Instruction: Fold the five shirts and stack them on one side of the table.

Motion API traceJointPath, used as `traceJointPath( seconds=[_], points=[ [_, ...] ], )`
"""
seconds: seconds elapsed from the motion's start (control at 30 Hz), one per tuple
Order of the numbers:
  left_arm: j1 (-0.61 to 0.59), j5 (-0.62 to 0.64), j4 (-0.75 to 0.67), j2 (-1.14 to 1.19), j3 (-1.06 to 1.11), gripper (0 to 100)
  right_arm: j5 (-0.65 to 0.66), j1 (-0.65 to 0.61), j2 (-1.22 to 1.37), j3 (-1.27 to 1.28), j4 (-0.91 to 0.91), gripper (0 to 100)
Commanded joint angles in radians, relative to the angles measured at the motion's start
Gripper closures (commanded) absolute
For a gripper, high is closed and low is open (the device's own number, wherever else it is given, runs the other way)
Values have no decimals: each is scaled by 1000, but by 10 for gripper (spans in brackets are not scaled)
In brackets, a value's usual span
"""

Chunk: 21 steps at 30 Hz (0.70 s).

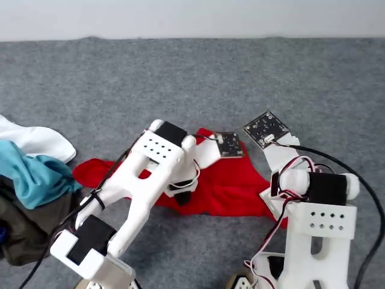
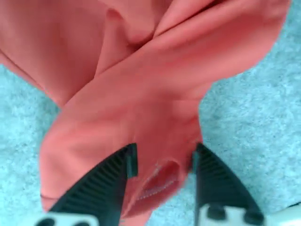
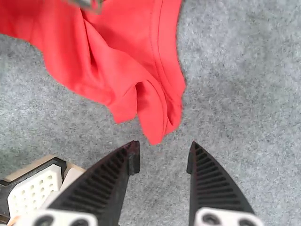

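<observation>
Red shirt (image 1: 234,186) crumpled | left gripper (image 2: 162,157) parted astride its cloth, seemingly unclamped | right gripper (image 3: 163,153) parted, empty

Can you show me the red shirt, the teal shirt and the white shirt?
red shirt (image 1: 231,188), high view, on its flat middle part.
teal shirt (image 1: 36,174), high view, on its bunched top fold.
white shirt (image 1: 37,138), high view, on its rounded end.
</observation>
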Motion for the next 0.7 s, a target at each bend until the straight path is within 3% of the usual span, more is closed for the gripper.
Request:
traceJointPath(
  seconds=[0.0, 0.67],
  points=[
    [15, -2, 17, -3, -35, 872, -6, 10, -22, -35, 41, 832],
    [-20, -48, 92, -12, 93, 859, -6, 10, -27, -35, 41, 832]
  ],
)
